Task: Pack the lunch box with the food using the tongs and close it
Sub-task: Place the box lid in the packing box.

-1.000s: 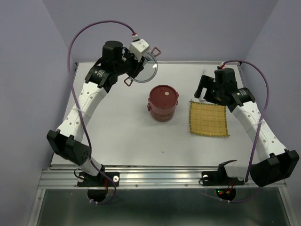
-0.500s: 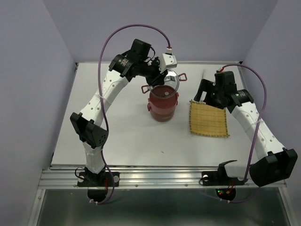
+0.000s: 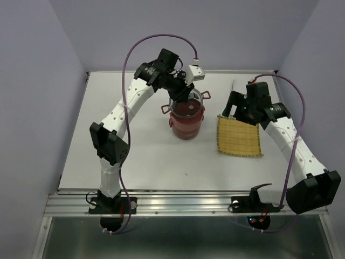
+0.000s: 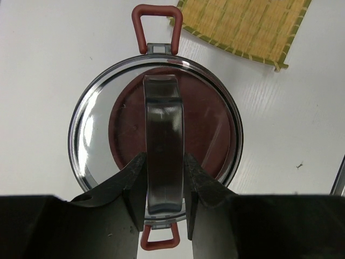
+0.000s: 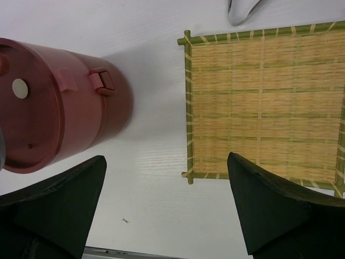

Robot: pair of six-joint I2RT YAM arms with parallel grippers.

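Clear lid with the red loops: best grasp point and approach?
On the clear lid, take the dark arched handle across its middle, from straight above, jaws across its narrow width. It is the only raised bar; the disc looks flat and too wide, and the red loops are small. The left gripper grips it this way.

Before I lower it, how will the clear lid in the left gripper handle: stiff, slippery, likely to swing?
Probably stiff: the clear lid has a metal rim and looks truly round. It might pivot, since the left gripper pinches only its narrow, glossy handle. Its red end loops could catch on the lunch box below.
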